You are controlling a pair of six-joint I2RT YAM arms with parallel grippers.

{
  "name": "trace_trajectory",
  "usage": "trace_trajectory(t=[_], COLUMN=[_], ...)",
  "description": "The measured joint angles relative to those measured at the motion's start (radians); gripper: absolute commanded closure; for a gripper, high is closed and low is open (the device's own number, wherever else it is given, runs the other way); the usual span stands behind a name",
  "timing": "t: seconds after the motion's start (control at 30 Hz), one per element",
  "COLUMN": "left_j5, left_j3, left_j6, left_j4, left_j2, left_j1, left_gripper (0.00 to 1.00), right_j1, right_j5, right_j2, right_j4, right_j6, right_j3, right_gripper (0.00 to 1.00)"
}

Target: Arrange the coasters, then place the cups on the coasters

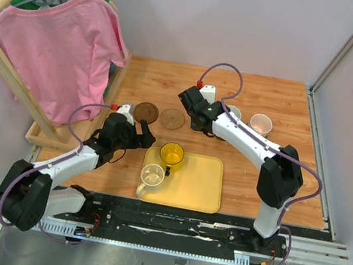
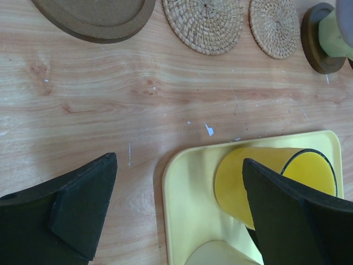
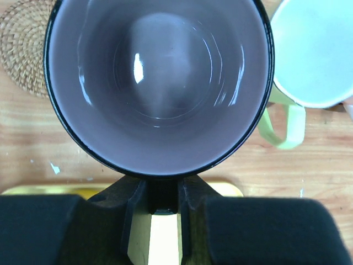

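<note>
Right hand [image 3: 157, 190] pinches the purple-grey cup [image 3: 157, 83], seemingly by its handle, while left hand [image 2: 179, 165] hangs spread near the yellow cup [image 2: 229, 187].

Left hand [image 2: 179, 160] over the wooden table [image 2: 110, 110], its two black fingers [image 2: 77, 210] spread wide apart. Along the top edge, from left to right: a dark brown coaster [image 2: 94, 16], a first woven coaster [image 2: 203, 23], a second woven coaster [image 2: 276, 26], and a second dark coaster [image 2: 311, 47] bearing a pale cup [image 2: 335, 34]. Lower right, the corner of a yellow tray [image 2: 185, 221] carries a translucent yellow cup [image 2: 231, 185], partly hidden by the right finger; a cream cup [image 2: 220, 256] shows at the bottom edge
</note>
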Motion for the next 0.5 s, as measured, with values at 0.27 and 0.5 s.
trace_trajectory(t=[0.27,0.5], left_j5=[-0.010,-0.027], left_j3=[0.004,0.003], left_j6=[-0.001,-0.004], left_j4=[0.014,0.037], left_j2=[0.012,0.004], left_j1=[0.000,0.000], left_gripper=[0.00,0.00], right_j1=[-0.055,-0.066], right_j5=[-0.053,-0.065], right_j2=[0.099,0.128], right_j4=[0.048,0.099], right_j6=[-0.017,-0.020], right_j3=[0.029,0.029], right_gripper=[0.99,0.99])
